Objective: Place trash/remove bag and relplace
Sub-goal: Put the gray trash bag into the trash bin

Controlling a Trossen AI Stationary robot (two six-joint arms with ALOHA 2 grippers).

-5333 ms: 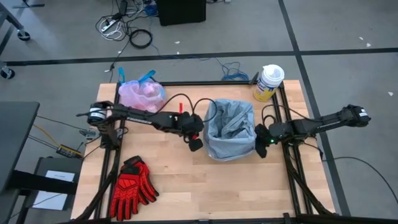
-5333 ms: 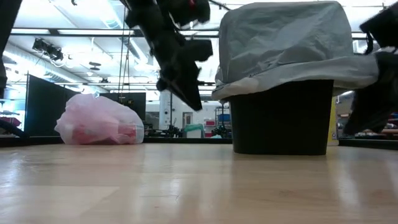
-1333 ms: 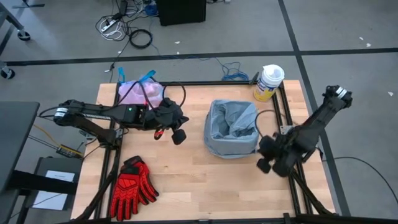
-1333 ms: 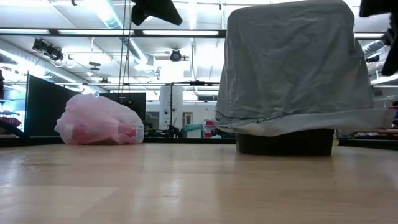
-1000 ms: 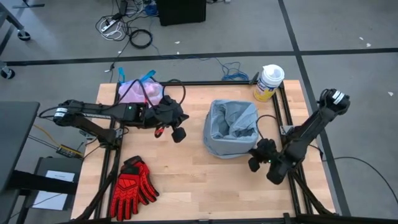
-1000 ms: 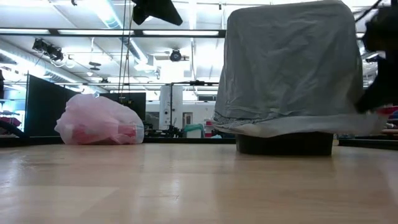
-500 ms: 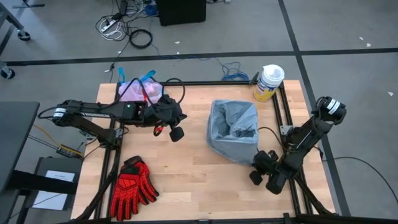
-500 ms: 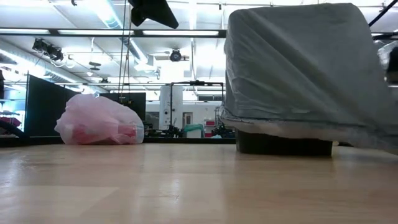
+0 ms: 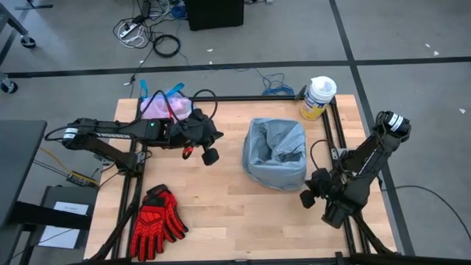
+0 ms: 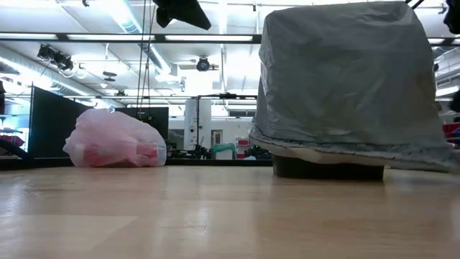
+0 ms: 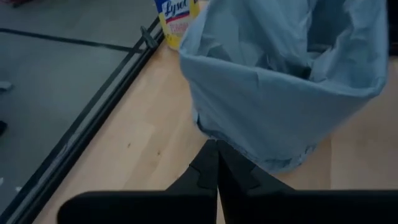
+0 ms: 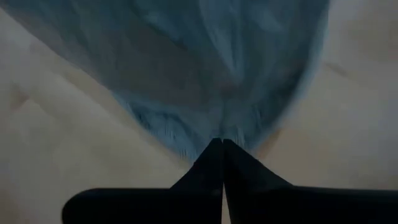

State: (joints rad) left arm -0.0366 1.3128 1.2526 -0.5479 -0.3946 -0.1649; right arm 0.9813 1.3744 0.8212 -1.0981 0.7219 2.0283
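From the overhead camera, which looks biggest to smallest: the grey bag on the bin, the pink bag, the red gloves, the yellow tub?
1. Grey bag on the bin: largest.
2. Red gloves, the pair together.
3. Pink bag, partly hidden by the left arm, so its place against the gloves is unsure.
4. Yellow tub: smallest.

Two dark jointed arms, black cables looped alongside, white end caps, small red detail on left arm

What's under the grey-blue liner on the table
A dark bin: only its base shows below the grey-blue liner, which drapes over the rest. From above, only crumpled liner shows inside; contents hidden.
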